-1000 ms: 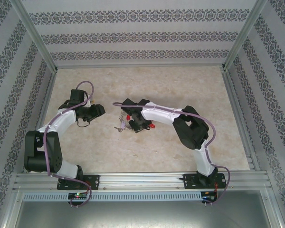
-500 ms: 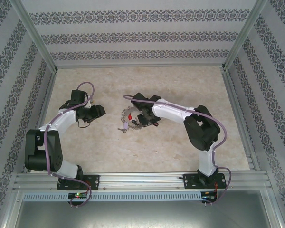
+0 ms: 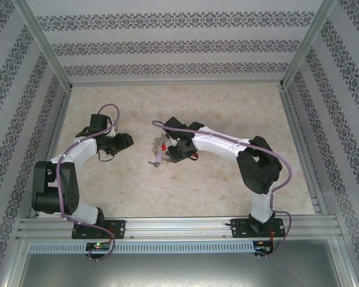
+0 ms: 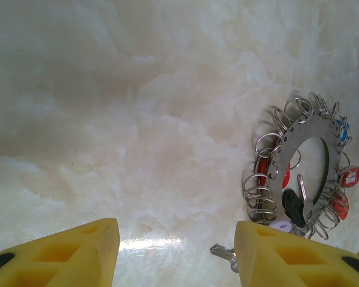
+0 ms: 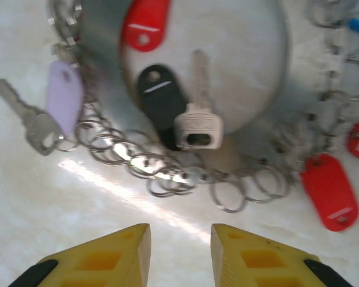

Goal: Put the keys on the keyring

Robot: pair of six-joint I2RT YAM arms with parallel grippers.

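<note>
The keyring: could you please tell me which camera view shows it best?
The left wrist view: the keyring lies nearly whole and sharp. The right wrist view crops and blurs it; the top view shows it tiny, beside the right arm.

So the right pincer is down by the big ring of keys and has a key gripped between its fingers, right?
Not quite. The right pincer is down by the keyring, but it grips nothing: the right wrist view shows it open, with only bare table in the gap.

In the right wrist view the blurred keyring point(image 5: 105, 66) runs off the top edge
</note>
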